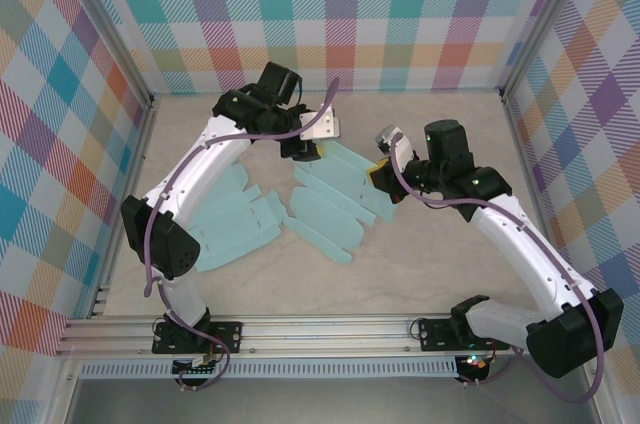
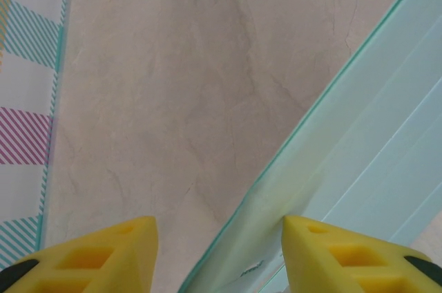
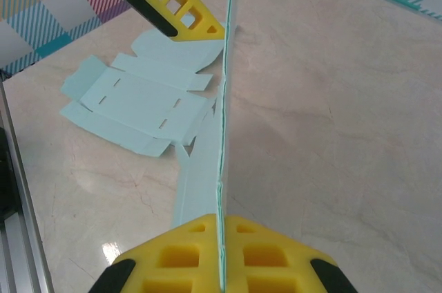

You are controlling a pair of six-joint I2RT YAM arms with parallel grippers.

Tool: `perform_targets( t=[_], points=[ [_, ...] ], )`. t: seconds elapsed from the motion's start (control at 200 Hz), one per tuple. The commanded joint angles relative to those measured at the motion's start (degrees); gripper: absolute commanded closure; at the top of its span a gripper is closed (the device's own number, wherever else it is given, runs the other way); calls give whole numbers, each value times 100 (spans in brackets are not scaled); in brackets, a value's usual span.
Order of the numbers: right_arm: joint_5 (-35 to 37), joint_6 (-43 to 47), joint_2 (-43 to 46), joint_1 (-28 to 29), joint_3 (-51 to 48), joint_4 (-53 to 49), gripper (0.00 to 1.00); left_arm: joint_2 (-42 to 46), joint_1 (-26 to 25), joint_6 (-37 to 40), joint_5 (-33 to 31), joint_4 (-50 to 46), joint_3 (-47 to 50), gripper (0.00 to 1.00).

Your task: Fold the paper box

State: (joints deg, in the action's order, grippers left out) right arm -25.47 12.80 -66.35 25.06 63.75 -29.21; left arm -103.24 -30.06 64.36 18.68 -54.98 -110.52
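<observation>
Right gripper (image 3: pixel 222 222) pinches the pale teal flat-cut paper box sheet (image 1: pixel 330 212); left gripper (image 2: pixel 217 231) straddles it loosely.

Right wrist view: the yellow fingers (image 3: pixel 183 255) are pressed together on the near edge of the sheet. One panel stands upright edge-on and runs straight away from the tips, and another strip of it lies flat just left of them. At the far end of the raised panel the left gripper's yellow fingers sit one on each side, parted to a medium gap. Left wrist view: the sheet passes between them, close against the right-hand finger, with bare table between it and the left-hand one, so no clamp. Left of the right fingers and farther out, a second pale teal die-cut paper blank (image 3: pixel 135 103) lies flat on the beige marble-look table (image 3: pixel 331 113). The checked wall (image 3: pixel 41 3) is beyond.
</observation>
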Motion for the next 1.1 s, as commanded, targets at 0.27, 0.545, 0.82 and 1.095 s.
perform_targets(
  t=[0.27,0.545,0.82,1.095],
  points=[
    [-243,144,-89,9,191,-37,100,244,45,103,202,-21,-303,63],
    [-172,70,-74,12,151,81,100,137,36,194,-32,-147,-299,80],
    [587,-295,-21,-1,-83,379,73,231,-110,-2,-464,421,201,94],
    [2407,-2037,783,-149,-668,792,37,449,-496,-691,-1431,1846,1227,100]
  ],
)
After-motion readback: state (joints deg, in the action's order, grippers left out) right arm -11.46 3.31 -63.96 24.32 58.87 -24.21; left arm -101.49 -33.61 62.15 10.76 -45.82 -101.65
